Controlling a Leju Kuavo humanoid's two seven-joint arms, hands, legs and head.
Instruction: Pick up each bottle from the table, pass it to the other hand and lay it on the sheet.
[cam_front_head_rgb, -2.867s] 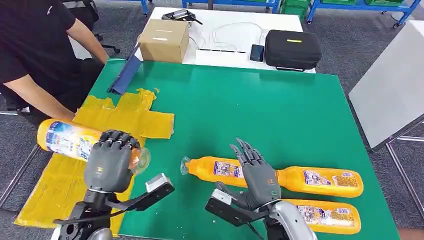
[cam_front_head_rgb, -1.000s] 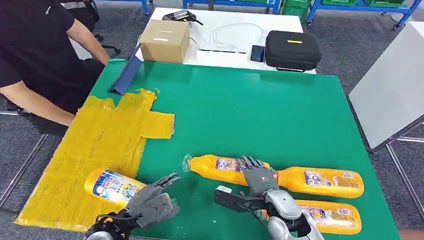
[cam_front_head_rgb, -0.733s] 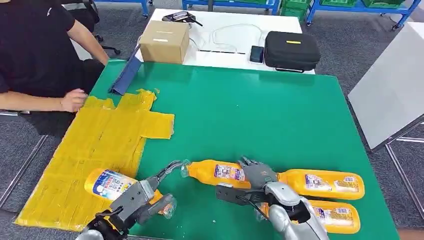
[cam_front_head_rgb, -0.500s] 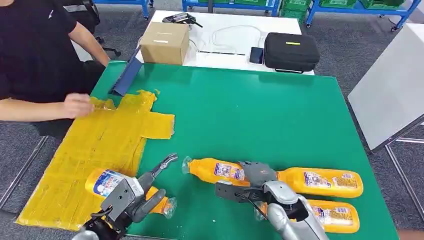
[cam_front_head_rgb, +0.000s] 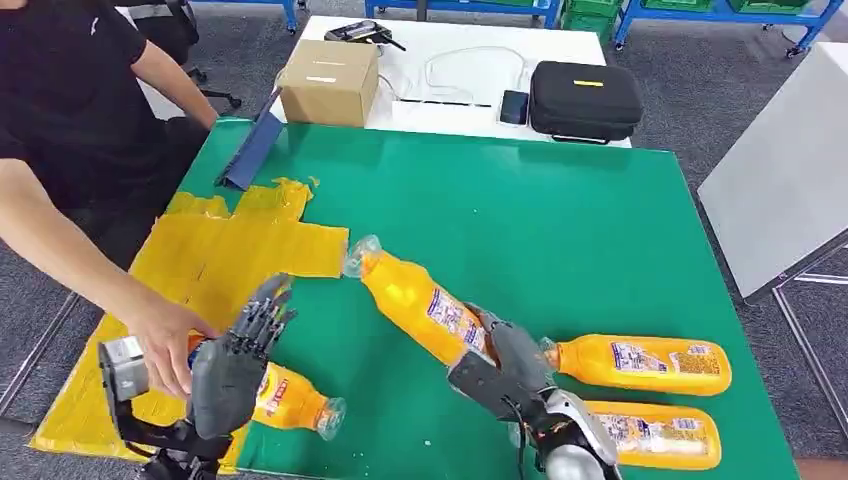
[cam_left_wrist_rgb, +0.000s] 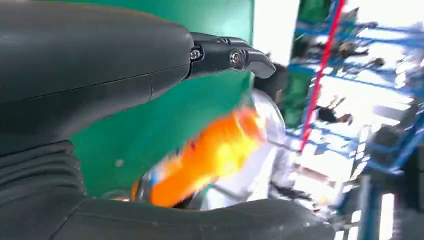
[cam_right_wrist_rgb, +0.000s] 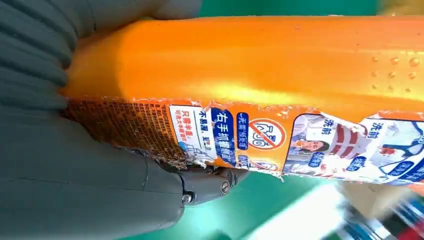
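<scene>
My right hand (cam_front_head_rgb: 503, 364) grips an orange bottle (cam_front_head_rgb: 420, 303) by its lower body and holds it off the green table (cam_front_head_rgb: 540, 220), tilted, with its clear cap toward the yellow sheet (cam_front_head_rgb: 235, 250). In the right wrist view the fingers (cam_right_wrist_rgb: 210, 186) wrap the labelled bottle (cam_right_wrist_rgb: 260, 75). My left hand (cam_front_head_rgb: 233, 366) is raised at the sheet's near edge, empty, with its fingers spread. Just behind it a second bottle (cam_front_head_rgb: 292, 401) lies at the sheet's edge, and a person's hand (cam_front_head_rgb: 165, 345) reaches to it. The left wrist view shows a blurred orange bottle (cam_left_wrist_rgb: 215, 155) beyond my open fingers (cam_left_wrist_rgb: 230, 55).
Two more orange bottles (cam_front_head_rgb: 642, 365) (cam_front_head_rgb: 655, 436) lie side by side at the table's near right. A blue strip (cam_front_head_rgb: 252, 150) lies at the far left corner. Behind, a white table (cam_front_head_rgb: 440, 110) carries a cardboard box (cam_front_head_rgb: 328, 80) and a black case (cam_front_head_rgb: 585, 98). A grey board (cam_front_head_rgb: 790, 170) stands right.
My right hand has lifted its bottle off the table and swung it toward the sheet. My left hand let go of the laid bottle and rose, fingers spread. The person's arm reached in.
</scene>
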